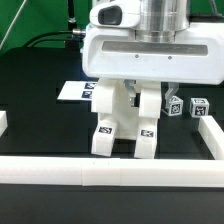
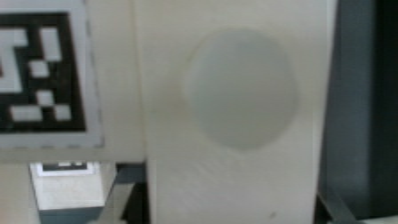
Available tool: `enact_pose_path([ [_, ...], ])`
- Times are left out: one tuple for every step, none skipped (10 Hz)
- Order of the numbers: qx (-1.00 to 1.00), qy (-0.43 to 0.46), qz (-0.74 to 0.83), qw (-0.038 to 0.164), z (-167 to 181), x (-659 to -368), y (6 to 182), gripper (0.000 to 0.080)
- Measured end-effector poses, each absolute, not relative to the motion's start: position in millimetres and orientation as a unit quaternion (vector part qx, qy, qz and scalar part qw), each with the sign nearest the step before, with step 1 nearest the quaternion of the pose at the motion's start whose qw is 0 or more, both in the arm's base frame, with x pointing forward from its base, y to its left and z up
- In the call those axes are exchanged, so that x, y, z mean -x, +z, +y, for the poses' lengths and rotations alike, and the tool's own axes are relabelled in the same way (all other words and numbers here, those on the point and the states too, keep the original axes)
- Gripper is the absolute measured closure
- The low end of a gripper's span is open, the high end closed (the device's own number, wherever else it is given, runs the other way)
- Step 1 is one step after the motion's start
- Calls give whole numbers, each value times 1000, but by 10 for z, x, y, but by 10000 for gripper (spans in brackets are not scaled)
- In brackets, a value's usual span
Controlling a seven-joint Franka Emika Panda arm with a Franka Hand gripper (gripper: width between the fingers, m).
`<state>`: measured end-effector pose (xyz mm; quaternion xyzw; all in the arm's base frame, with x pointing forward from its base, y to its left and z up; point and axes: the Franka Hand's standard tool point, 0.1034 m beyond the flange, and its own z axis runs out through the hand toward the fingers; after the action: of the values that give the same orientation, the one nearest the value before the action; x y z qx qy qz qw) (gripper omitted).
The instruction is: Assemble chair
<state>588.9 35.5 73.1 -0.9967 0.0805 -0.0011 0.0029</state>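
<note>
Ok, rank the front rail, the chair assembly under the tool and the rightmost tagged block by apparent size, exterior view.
1. front rail
2. chair assembly
3. tagged block, clearly smallest, though it sits farther from the camera.

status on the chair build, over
Gripper right above chair parts, open or shut unclear. They stand near front rail. Small tagged blocks off to exterior view's right.
</note>
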Motion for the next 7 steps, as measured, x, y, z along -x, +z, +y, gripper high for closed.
enact_pose_path([
  [997,-6,81,3,349,-5975,737,515],
  [997,-10,81,2,343,-6036,732,515],
  [997,-15,80,1,337,-6121,727,515],
  [997,-23,79,0,345,-6223,726,514],
  [996,-31,80,0,355,-6287,726,514],
  [996,-30,80,0,363,-6289,726,515],
  [996,-29,80,0,361,-6287,717,515],
])
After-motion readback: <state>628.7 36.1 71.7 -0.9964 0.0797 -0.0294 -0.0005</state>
